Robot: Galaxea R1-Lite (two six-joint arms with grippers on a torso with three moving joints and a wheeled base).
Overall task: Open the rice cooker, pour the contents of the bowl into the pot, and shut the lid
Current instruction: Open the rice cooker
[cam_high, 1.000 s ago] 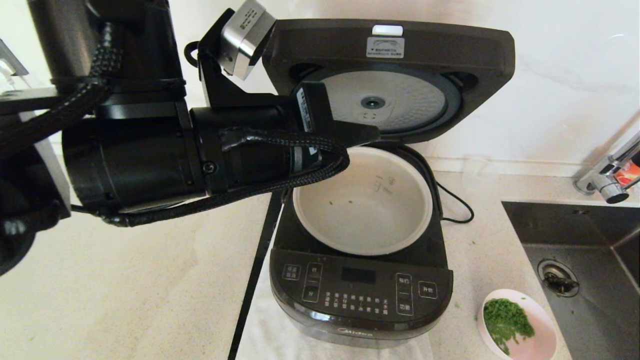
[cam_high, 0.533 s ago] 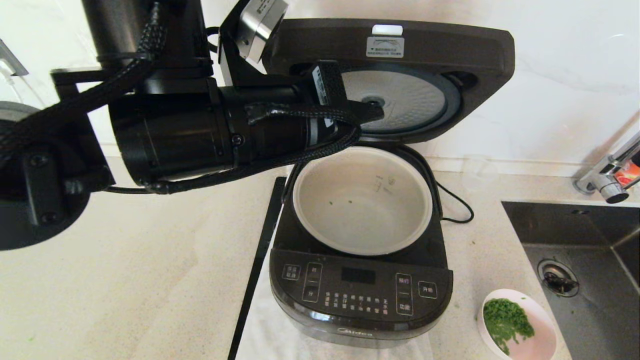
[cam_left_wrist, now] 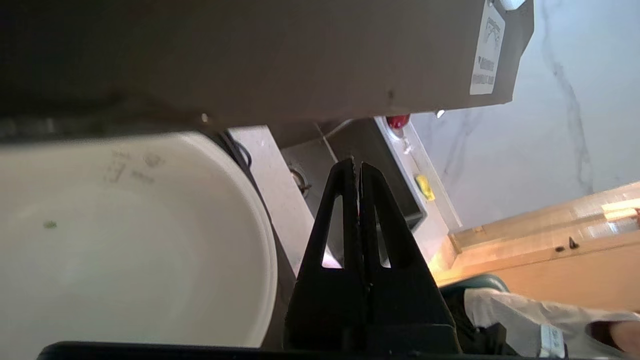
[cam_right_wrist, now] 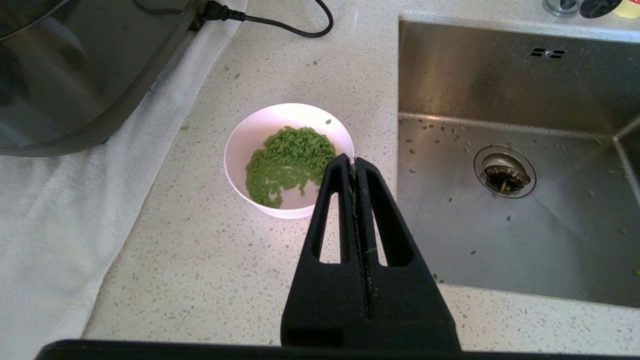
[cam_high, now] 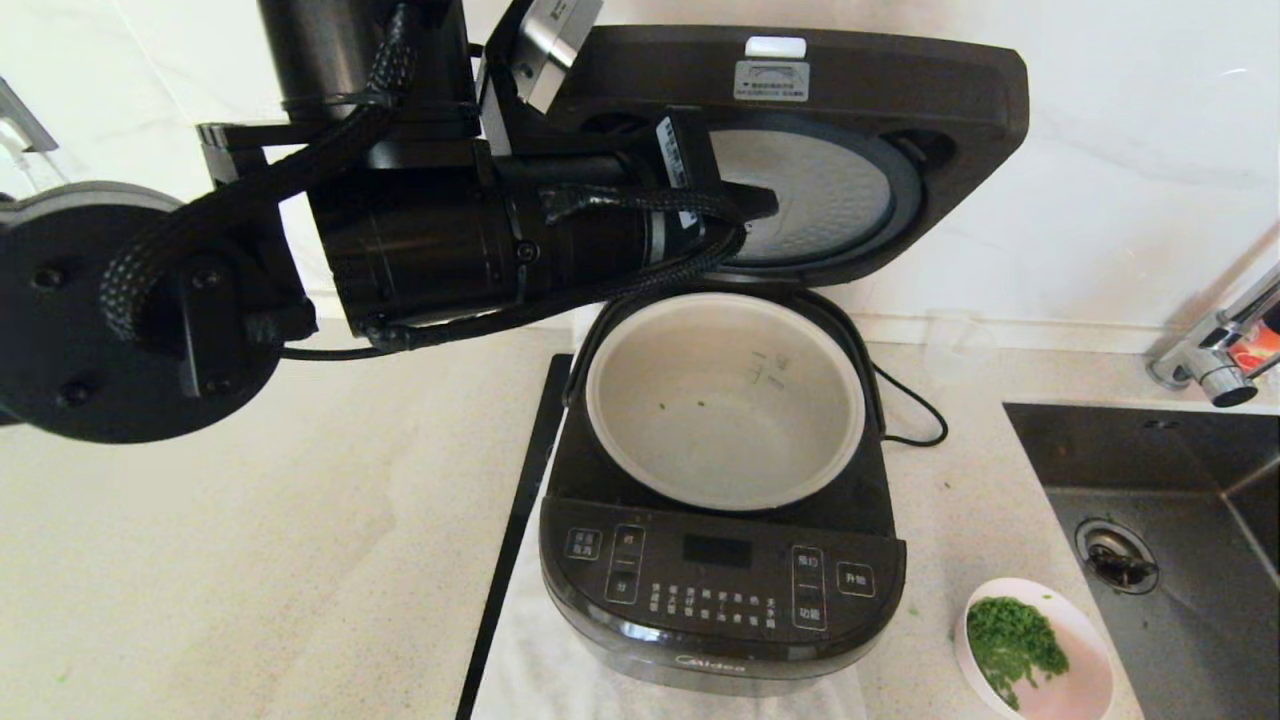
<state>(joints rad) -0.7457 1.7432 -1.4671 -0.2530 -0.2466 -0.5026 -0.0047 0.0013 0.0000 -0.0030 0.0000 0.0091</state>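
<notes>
The black rice cooker (cam_high: pixel 720 590) stands open on the counter, its lid (cam_high: pixel 860 110) hinged upright with the dimpled silver disc facing me. The off-white pot (cam_high: pixel 725 400) holds only two green specks. My left gripper (cam_high: pixel 765 203) is shut and empty, raised in front of the lid's underside above the pot's back rim; in the left wrist view the left gripper (cam_left_wrist: pixel 356 162) points past the pot (cam_left_wrist: pixel 125 240) under the lid (cam_left_wrist: pixel 300 60). The pink bowl (cam_high: pixel 1090 625) with its green bits (cam_high: pixel 1015 645) sits right of the cooker. My right gripper (cam_right_wrist: pixel 354 162) hovers shut short of the bowl, pointing toward it.
A steel sink (cam_high: pixel 1160 520) with a faucet (cam_high: pixel 1220 360) lies right of the bowl. A white cloth (cam_high: pixel 540 670) lies under the cooker, and its cord (cam_high: pixel 915 410) trails behind. A black strip (cam_high: pixel 510 560) runs along the cooker's left side. The wall is close behind the lid.
My left arm has swung rightward, carrying its shut gripper across the lid's underside. Bowl, pot and cooker have not moved.
</notes>
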